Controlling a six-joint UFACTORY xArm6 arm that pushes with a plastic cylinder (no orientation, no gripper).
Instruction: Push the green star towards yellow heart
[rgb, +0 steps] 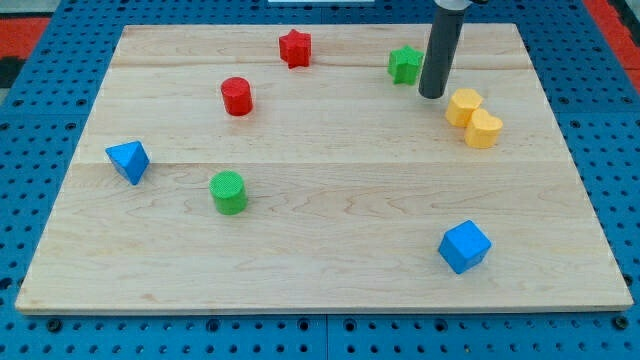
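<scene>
The green star (404, 64) lies near the view's top, right of centre. My tip (432, 94) stands just to the star's right and slightly below it, close to it; I cannot tell if it touches. Two yellow blocks lie to the right of the tip: one (463, 106) nearer the tip and one (484, 129) just below and right of it, touching each other. The lower right one of them is the heart.
A red star (294, 47) is at the top centre, a red cylinder (237, 96) left of centre, a green cylinder (229, 192) lower left, a blue wedge-like block (128, 160) at the left, a blue cube (464, 246) at the lower right. The wooden board (330, 270) lies on blue pegboard.
</scene>
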